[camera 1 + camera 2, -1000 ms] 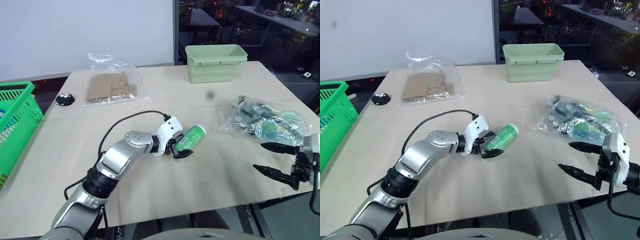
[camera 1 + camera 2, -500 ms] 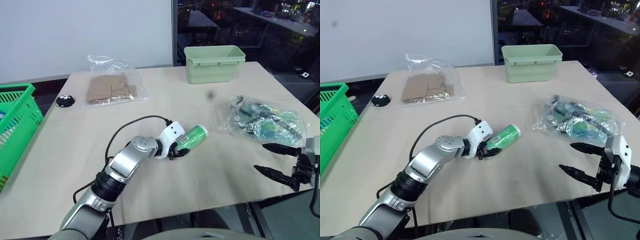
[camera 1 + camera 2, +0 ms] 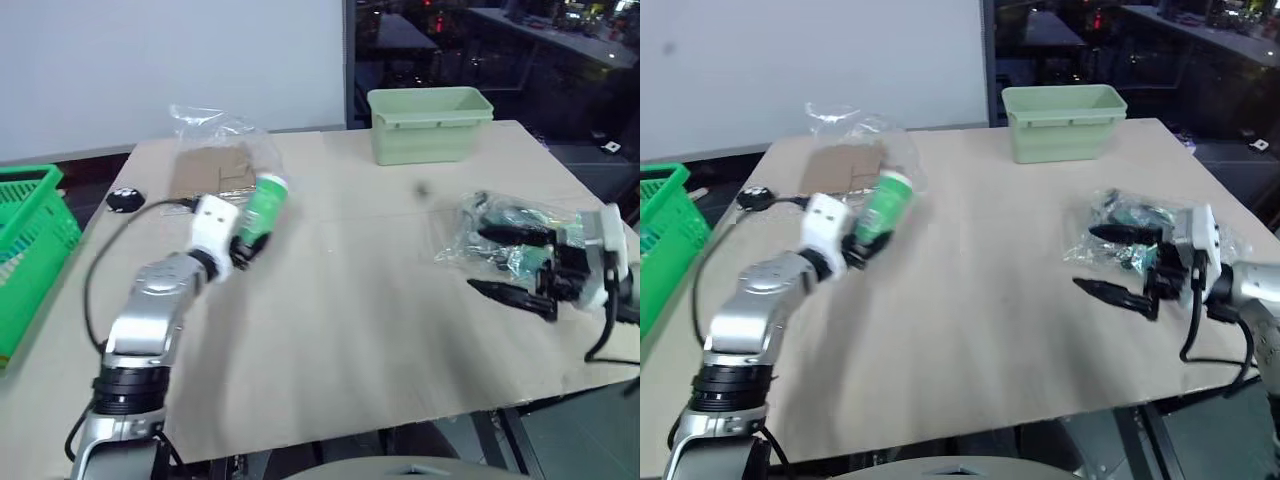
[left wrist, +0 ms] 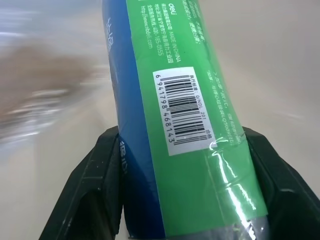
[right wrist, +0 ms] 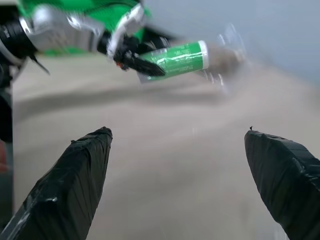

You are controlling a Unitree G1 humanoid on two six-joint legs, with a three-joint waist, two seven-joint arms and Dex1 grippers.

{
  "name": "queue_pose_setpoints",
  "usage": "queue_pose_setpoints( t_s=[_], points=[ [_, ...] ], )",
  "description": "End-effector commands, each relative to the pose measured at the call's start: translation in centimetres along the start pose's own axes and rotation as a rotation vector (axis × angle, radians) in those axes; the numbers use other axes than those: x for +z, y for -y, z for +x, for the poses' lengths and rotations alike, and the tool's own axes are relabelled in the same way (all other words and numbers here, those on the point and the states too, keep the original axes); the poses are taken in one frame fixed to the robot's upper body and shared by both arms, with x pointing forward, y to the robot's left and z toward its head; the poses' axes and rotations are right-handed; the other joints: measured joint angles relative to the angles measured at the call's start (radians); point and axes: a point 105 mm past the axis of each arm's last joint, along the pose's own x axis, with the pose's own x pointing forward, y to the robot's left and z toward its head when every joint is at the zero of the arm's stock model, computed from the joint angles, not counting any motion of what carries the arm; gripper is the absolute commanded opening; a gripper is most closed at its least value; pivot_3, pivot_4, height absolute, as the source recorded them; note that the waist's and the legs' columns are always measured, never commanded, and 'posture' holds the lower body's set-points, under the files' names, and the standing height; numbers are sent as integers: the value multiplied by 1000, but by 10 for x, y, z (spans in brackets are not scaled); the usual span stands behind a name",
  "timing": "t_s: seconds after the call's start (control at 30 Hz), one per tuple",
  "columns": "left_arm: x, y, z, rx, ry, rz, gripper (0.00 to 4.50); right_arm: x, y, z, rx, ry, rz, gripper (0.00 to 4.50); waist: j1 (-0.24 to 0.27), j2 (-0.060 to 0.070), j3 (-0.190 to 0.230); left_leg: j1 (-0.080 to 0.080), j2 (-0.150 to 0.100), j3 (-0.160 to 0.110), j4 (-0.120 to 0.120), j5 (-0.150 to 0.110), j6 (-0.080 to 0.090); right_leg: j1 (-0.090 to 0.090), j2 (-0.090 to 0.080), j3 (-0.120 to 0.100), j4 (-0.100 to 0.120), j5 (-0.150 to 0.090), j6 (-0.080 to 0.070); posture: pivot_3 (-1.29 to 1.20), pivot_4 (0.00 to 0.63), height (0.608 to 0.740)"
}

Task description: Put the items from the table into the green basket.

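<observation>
Left tool point(image 3: 243, 247) grips green container point(image 3: 262, 205) above the table point(image 3: 350, 330)

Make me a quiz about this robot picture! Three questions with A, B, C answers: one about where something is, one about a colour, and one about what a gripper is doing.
1. Where is the pale green tub?
A. at the far edge of the table
B. inside the green basket
C. on the floor

2. What colour is the container the left gripper carries?
A. red
B. green with a white end
C. yellow

3. What is the right gripper doing?
A. squeezing the tub
B. holding the container
C. open, well above the table

Answers:
1. A, since the tub stands on the tabletop near its back edge.
2. B, since the left wrist view shows a green wrapper with a barcode label between the fingers.
3. C, since its two black fingers stand wide apart with nothing between them.
</observation>
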Motion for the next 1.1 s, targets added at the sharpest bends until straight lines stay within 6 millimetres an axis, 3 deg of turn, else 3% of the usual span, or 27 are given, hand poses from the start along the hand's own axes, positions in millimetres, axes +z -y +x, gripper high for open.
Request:
queue_pose_setpoints(
  t_s=[0.03,0.27,0.43,0.63,0.77,0.83,0.93,1.1],
  points=[
    [48,-64,-24,292,153,-12,2402,18,4,18,79,69,-20,4500,32,-2,2,-1,0,-1,0,0,0,-1,0,-1,0,0,0,50,0,740],
    [41,-134,-61,628,57,14,2402,38,16,54,163,148,-57,4500,124,-2,2,-5,-1,-5,-1,0,0,-1,-3,-7,-4,3,-4,106,0,740],
    [42,-168,-86,745,33,69,2402,55,20,67,186,196,-49,4500,163,-2,2,-7,-1,-9,-1,0,0,-1,-4,-13,-5,3,-5,122,0,740],
    [36,-191,-100,794,1,102,2402,63,22,70,172,203,-48,4500,188,-2,2,-8,-1,-12,-1,0,-1,0,-5,-17,-5,3,-6,124,0,740],
    [24,-194,-96,768,-17,93,2402,61,28,73,123,180,-56,4500,185,-2,2,-8,-1,-11,-1,0,-1,0,-6,-17,-5,3,-6,118,0,740],
    [22,-192,-93,750,-13,93,3368,59,27,74,123,168,-64,4500,184,-3,1,-7,-1,-11,-1,0,-1,0,-6,-17,-5,3,-6,116,0,740],
    [21,-195,-95,774,-11,102,4474,56,26,73,117,160,-57,4500,184,-3,1,-8,-1,-11,-1,0,-1,0,-6,-17,-5,3,-6,115,0,740],
    [29,-197,-97,798,34,116,4474,55,28,70,99,153,-52,4500,182,-3,1,-7,-1,-11,-2,0,-1,-1,-6,-17,-4,3,-6,111,0,740]
  ],
)
